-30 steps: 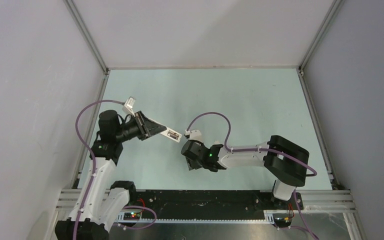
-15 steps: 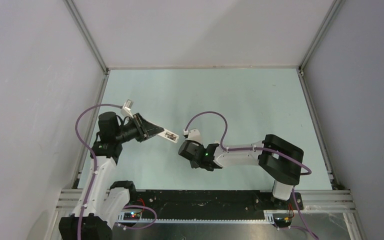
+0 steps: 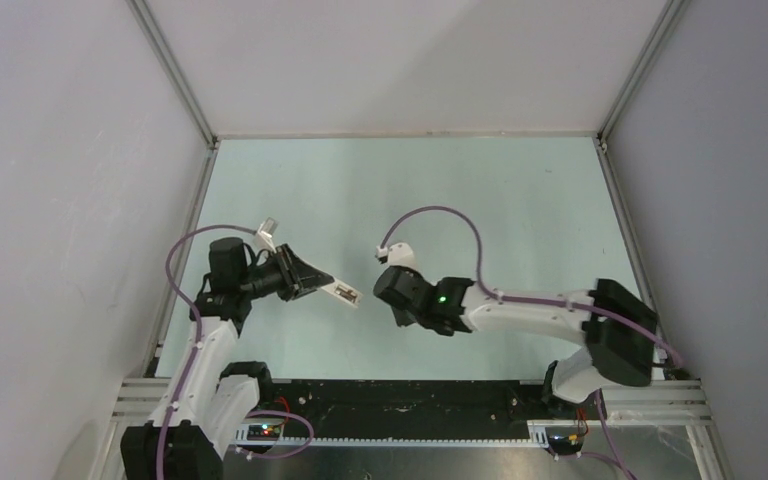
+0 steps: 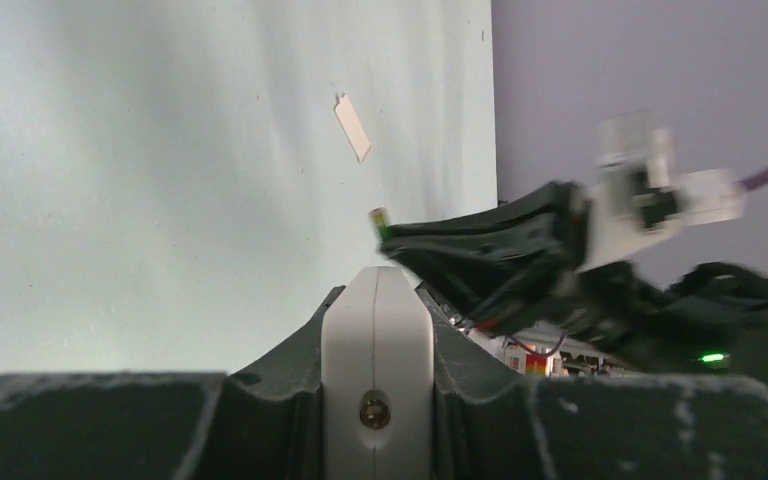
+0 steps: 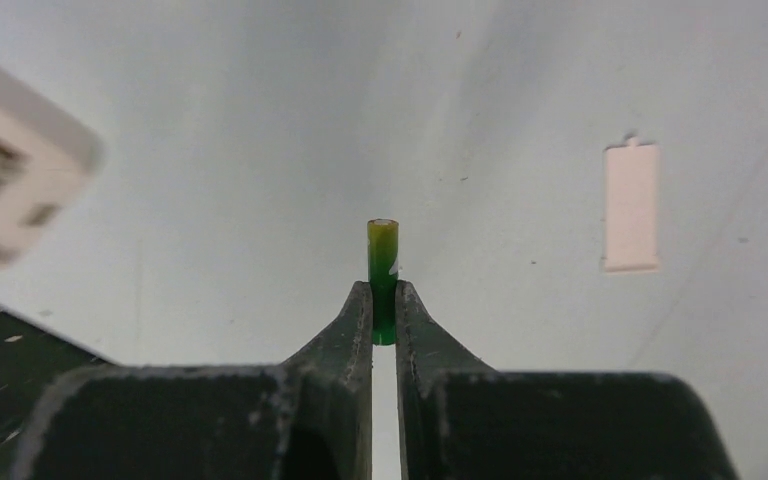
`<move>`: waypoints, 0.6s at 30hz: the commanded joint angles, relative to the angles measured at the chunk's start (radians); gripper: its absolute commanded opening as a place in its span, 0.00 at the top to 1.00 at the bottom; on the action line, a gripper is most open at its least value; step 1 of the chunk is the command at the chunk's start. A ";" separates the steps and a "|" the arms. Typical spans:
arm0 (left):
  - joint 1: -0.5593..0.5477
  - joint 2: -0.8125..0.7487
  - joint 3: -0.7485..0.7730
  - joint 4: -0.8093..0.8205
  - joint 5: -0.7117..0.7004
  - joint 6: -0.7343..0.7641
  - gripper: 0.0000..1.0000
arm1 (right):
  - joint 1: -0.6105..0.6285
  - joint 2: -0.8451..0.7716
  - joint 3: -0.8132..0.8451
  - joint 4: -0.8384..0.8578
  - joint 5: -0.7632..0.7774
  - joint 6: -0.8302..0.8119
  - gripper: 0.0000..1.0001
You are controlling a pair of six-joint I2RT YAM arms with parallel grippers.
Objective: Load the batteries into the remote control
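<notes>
My left gripper [image 3: 322, 283] is shut on the remote control [image 3: 342, 292], a slim white bar that sticks out to the right above the table. In the left wrist view the remote's white end [image 4: 375, 340] sits tight between the jaws. A short way right of the remote, my right gripper [image 3: 396, 303] is shut on a green battery [image 5: 383, 262] that stands out past its fingertips [image 5: 361, 305]. The left wrist view shows that battery's tip [image 4: 378, 217] just above the remote's end. In the right wrist view the remote [image 5: 10, 190] is a blur at the left edge.
A small flat white cover plate [image 5: 631, 208] lies on the pale green table [image 3: 500, 200], also seen in the left wrist view as a white plate [image 4: 353, 127]. Grey walls and metal frame rails [image 3: 175, 90] enclose the table on three sides.
The right gripper has closed on the green battery and moved up and to the right, with its elbow swinging right. The left gripper has carried the remote slightly nearer and lower.
</notes>
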 commanded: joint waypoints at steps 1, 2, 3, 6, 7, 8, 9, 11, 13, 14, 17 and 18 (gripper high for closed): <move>-0.038 -0.002 -0.007 0.034 0.049 0.041 1.00 | -0.029 -0.193 -0.019 -0.057 -0.006 -0.088 0.95; -0.061 0.005 -0.003 0.037 0.049 0.039 1.00 | -0.031 -0.214 -0.021 -0.063 -0.008 -0.101 0.95; -0.084 0.011 -0.001 0.039 0.046 0.039 1.00 | -0.033 -0.256 -0.027 -0.077 -0.010 -0.123 0.95; -0.141 0.050 0.019 0.052 0.037 0.039 1.00 | -0.037 -0.335 -0.037 -0.090 -0.033 -0.163 0.95; -0.170 0.060 0.024 0.056 0.035 0.039 1.00 | -0.041 -0.374 -0.041 -0.094 -0.053 -0.179 0.95; -0.186 0.081 0.035 0.065 0.034 0.039 1.00 | -0.044 -0.410 -0.042 -0.096 -0.065 -0.184 0.94; -0.213 0.108 0.042 0.070 0.034 0.040 1.00 | -0.052 -0.428 -0.047 -0.099 -0.089 -0.192 0.94; -0.250 0.156 0.077 0.100 0.043 0.042 1.00 | -0.068 -0.477 -0.050 -0.103 -0.128 -0.198 0.94; -0.279 0.208 0.097 0.171 0.067 0.023 1.00 | -0.084 -0.516 -0.051 -0.109 -0.165 -0.200 0.94; -0.286 0.229 0.097 0.222 0.103 0.003 1.00 | -0.091 -0.537 -0.051 -0.112 -0.187 -0.203 0.94; -0.316 0.340 0.134 0.376 0.145 -0.073 1.00 | -0.105 -0.565 -0.051 -0.119 -0.227 -0.201 0.93; -0.323 0.360 0.149 0.380 0.149 -0.073 1.00 | -0.113 -0.576 -0.051 -0.123 -0.252 -0.196 0.93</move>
